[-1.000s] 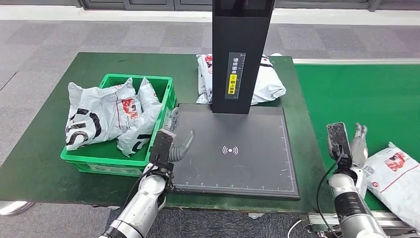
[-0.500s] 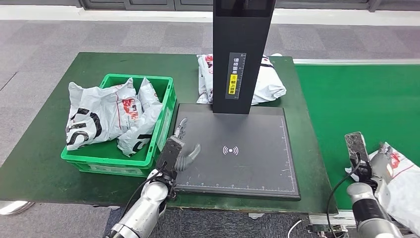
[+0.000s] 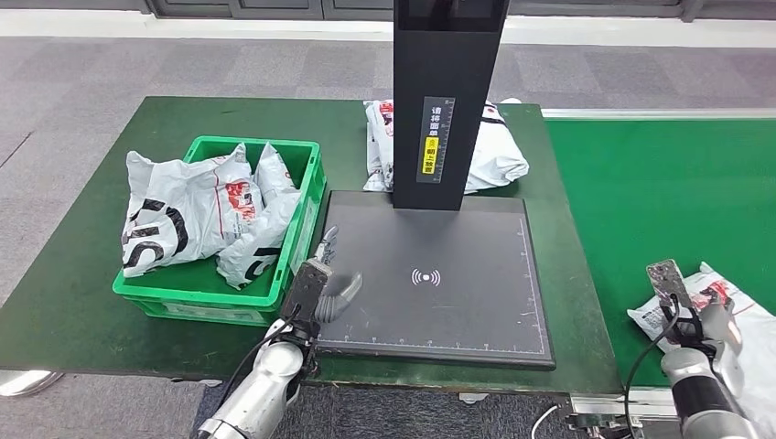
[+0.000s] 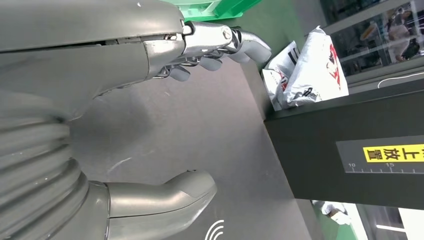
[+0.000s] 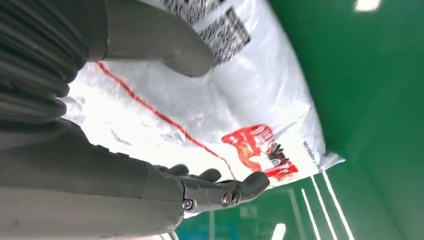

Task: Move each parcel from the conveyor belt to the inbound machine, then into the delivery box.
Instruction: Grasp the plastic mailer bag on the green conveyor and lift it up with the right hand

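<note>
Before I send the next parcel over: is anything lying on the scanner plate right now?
No, the dark scanner plate is bare in the head view; the left hand hovers at its edge.

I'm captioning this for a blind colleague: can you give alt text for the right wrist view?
The robot's right hand hovers open over a white plastic parcel with a red logo and barcode label, thumb and fingers spread on either side of it. The parcel lies on the green conveyor belt.
</note>
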Available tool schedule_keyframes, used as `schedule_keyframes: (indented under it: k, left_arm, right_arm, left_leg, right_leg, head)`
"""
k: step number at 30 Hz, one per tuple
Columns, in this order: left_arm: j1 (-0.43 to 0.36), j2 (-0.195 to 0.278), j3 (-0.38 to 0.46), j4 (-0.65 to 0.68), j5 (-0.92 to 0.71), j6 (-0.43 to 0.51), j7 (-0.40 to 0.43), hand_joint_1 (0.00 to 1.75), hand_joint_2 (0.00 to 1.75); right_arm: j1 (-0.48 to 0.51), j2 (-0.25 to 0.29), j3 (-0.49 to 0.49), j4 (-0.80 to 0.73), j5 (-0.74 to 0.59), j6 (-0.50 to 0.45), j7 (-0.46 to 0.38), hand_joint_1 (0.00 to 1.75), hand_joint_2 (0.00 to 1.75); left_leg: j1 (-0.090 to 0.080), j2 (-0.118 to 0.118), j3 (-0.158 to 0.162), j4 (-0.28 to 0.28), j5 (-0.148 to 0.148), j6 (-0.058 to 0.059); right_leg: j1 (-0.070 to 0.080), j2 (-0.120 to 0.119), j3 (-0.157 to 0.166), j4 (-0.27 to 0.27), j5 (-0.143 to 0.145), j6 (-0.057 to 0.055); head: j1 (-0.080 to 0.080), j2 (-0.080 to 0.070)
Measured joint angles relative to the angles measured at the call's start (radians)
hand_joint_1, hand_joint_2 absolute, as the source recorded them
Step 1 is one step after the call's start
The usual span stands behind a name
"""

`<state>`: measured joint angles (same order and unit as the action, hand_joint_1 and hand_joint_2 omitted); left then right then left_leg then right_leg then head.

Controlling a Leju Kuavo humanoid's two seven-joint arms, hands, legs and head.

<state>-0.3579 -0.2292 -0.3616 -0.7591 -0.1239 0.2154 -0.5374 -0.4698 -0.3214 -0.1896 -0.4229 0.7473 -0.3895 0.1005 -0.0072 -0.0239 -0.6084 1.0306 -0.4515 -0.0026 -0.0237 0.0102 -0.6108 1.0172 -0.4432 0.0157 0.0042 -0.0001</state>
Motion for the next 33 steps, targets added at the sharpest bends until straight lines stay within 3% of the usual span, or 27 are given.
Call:
schedule_keyframes:
  k: [7,11,15,22,28,33]
  left_arm:
    - [0.01,0.006,0.0,-0.007,-0.007,-0.004,0.001,0.0,1.75]
    - [0.01,0.006,0.0,-0.007,-0.017,-0.022,0.003,0.0,1.75]
    - [0.011,0.008,0.0,-0.007,-0.023,-0.031,0.004,0.0,1.75]
    - [0.022,0.015,0.005,-0.016,-0.024,-0.034,0.009,0.0,1.75]
    - [0.05,0.019,0.029,-0.058,-0.036,-0.027,0.028,0.0,1.75]
    - [0.078,0.02,0.051,-0.102,-0.053,-0.006,0.035,0.0,1.75]
  right_arm:
    - [0.001,-0.029,0.0,0.017,0.087,0.159,0.052,0.0,1.75]
    - [0.021,-0.031,0.0,0.018,0.126,0.315,0.005,1.75,1.75]
    - [0.033,-0.032,0.0,0.018,0.141,0.386,-0.051,1.75,1.75]
    - [0.02,-0.032,0.0,0.018,0.151,0.399,-0.073,1.75,1.75]
    - [0.031,0.004,0.0,-0.031,0.128,0.203,-0.107,1.75,1.75]
    - [0.09,0.068,0.0,-0.247,0.058,0.07,-0.15,1.75,1.75]
  left_leg:
    - [0.0,0.0,0.0,0.0,0.0,0.0]
    - [0.0,0.0,0.0,0.0,0.0,0.0]
    - [0.0,0.001,0.001,0.0,0.0,0.0]
    - [0.001,0.002,0.003,0.0,0.0,0.0]
    - [0.001,0.001,0.003,0.0,0.0,0.0]
    - [0.001,0.0,0.002,0.0,0.001,0.0]
  right_leg:
    - [0.0,0.0,0.0,0.0,0.0,0.0]
    - [0.0,0.0,0.0,0.0,0.0,0.0]
    - [0.0,0.0,0.001,0.0,0.0,0.0]
    - [0.001,0.001,0.003,0.0,0.0,0.0]
    - [0.001,-0.001,0.004,0.0,0.0,0.0]
    - [0.001,-0.001,0.003,0.001,0.0,0.0]
  head:
    - [0.0,0.0]
    - [0.0,0.0]
    - [0.0,0.0]
    - [0.0,0.0]
    - [0.0,0.0]
    - [0.0,0.0]
